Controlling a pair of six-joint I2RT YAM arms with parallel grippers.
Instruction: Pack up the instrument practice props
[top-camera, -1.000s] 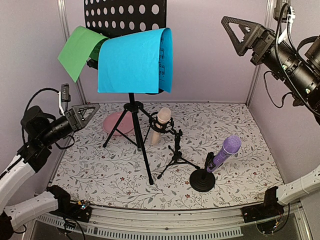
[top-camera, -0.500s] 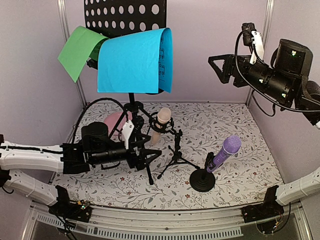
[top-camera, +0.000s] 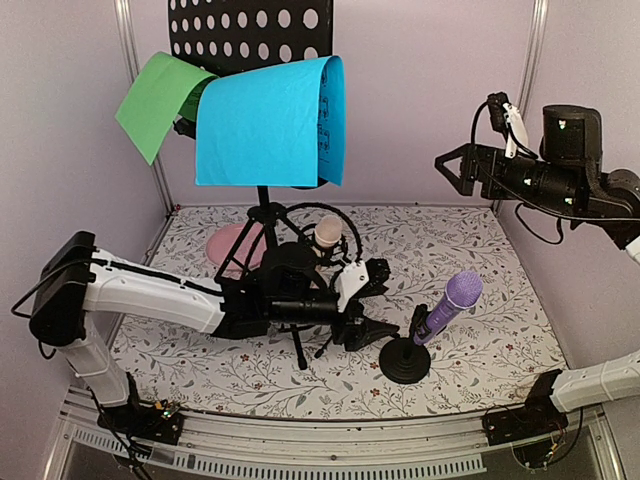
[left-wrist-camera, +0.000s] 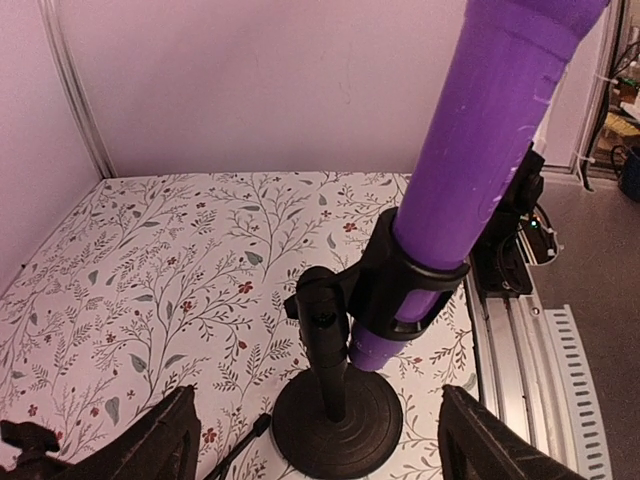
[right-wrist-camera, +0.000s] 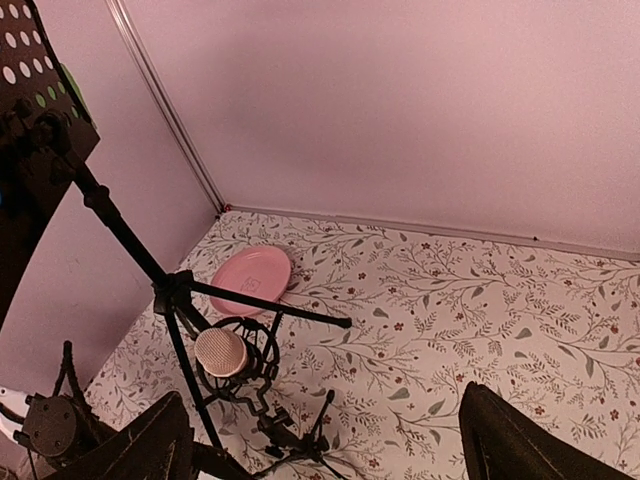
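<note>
The purple microphone (top-camera: 455, 300) leans in a clip on a black round-base support (top-camera: 405, 362). My left gripper (top-camera: 380, 300) is open just left of that support. In the left wrist view the support (left-wrist-camera: 335, 420) and the purple microphone (left-wrist-camera: 490, 150) lie ahead between the spread fingers of the left gripper (left-wrist-camera: 320, 455), untouched. The beige microphone (top-camera: 326, 233) sits in a shock mount on a small tripod. Blue paper (top-camera: 265, 125) and green paper (top-camera: 160, 100) hang on the black perforated rack (top-camera: 250, 30). My right gripper (top-camera: 450, 170) hangs open and empty, high at the right.
A pink plate (top-camera: 225, 243) lies at the back left behind the rack's tripod legs (top-camera: 270, 215). In the right wrist view the plate (right-wrist-camera: 250, 280), the beige microphone (right-wrist-camera: 221, 352) and the tripod (right-wrist-camera: 175, 295) lie below. Lilac walls close in three sides.
My left arm has swung from the left side across the table to the purple microphone's support. My right arm has dropped lower and levelled out at the right. Both grippers stayed open.
</note>
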